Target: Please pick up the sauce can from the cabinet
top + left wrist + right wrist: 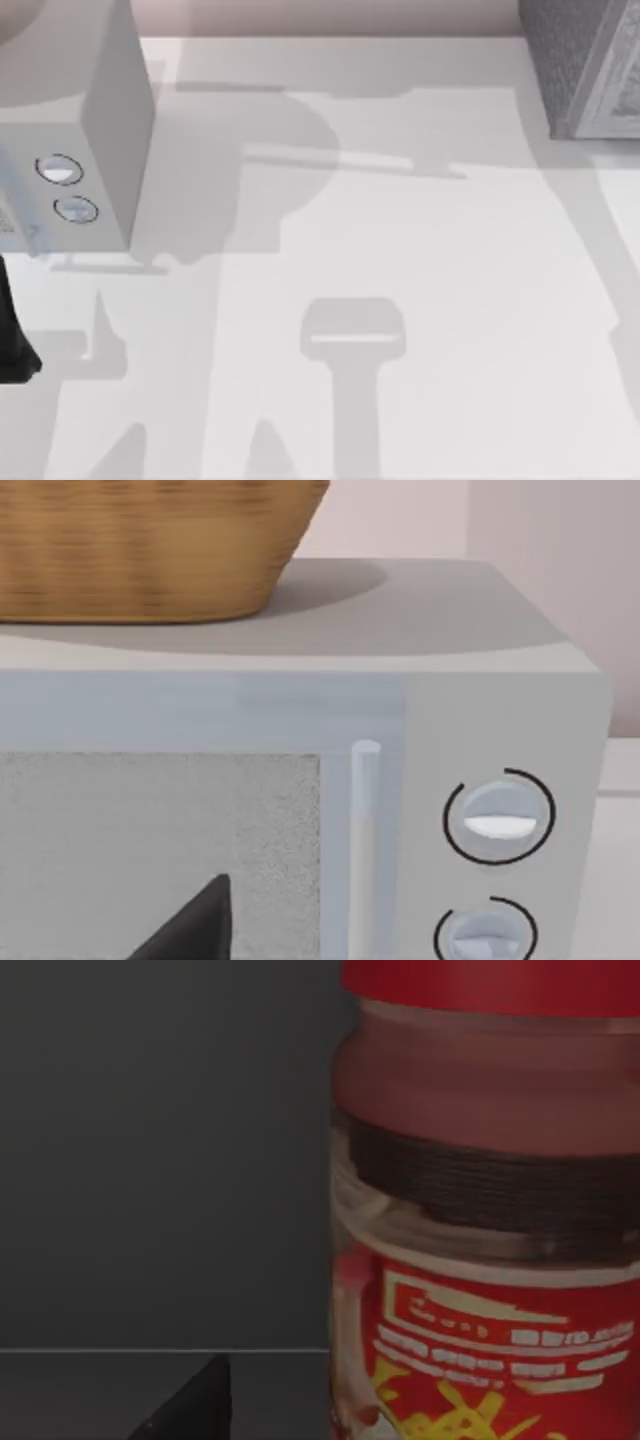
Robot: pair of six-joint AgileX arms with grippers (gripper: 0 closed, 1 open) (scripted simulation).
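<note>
Right wrist view — sauce can [490,1220] close before the tool (grip state unclear); left wrist view: microwave [520,690].

White table [420,250], crossed by soft grey shadows. Pale grey microwave [105,120] at the table's left edge, toward the back; two round knobs [60,170] on its front, one above the other. Left wrist view: vertical door handle [364,830] just beside the knobs, speckled door window [150,850], woven wicker basket [140,540] resting on the microwave's top. Grey textured cabinet [585,65] at the table's far right corner.
</note>
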